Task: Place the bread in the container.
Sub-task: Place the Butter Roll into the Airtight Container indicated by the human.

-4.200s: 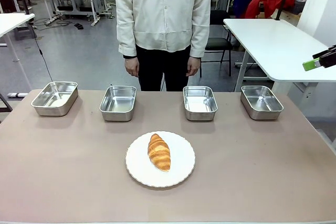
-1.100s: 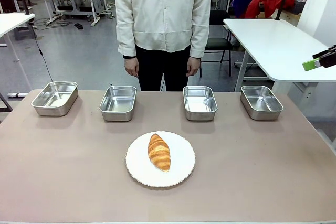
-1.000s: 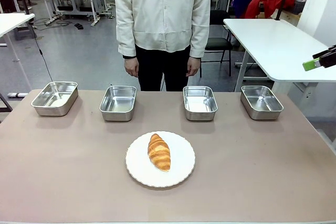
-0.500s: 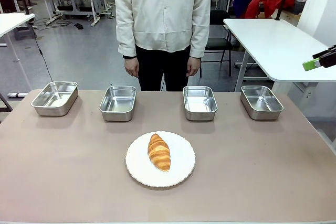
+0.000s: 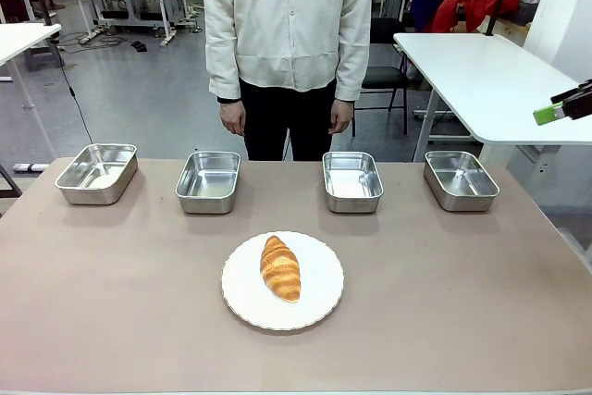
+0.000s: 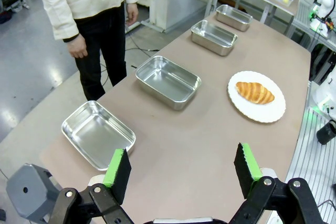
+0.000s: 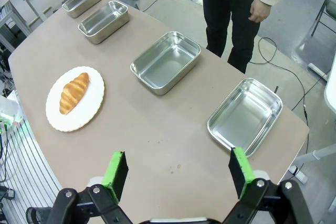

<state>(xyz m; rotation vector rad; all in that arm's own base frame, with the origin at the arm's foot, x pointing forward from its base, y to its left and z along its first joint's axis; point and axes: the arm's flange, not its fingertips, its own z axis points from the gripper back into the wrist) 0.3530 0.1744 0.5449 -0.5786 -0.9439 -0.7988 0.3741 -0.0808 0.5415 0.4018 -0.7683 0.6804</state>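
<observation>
The bread (image 5: 280,268), a golden-brown croissant, lies on a round white plate (image 5: 324,307) at the table's middle front. Several identical steel containers stand empty in a row behind it, from far left (image 5: 96,173) to far right (image 5: 460,179). My left gripper (image 6: 181,166) hangs open high above the table's left end, with the bread (image 6: 254,92) far off. My right gripper (image 7: 178,171) hangs open above the right end, also far from the bread (image 7: 74,93). One of its green-padded fingers (image 5: 548,115) pokes in at the right edge of the front view.
A person (image 5: 287,34) stands at the far side behind the middle containers, both hands hanging at the sides. A white table (image 5: 490,80) stands off to the right beyond my table. Bare tabletop (image 5: 444,284) surrounds the plate.
</observation>
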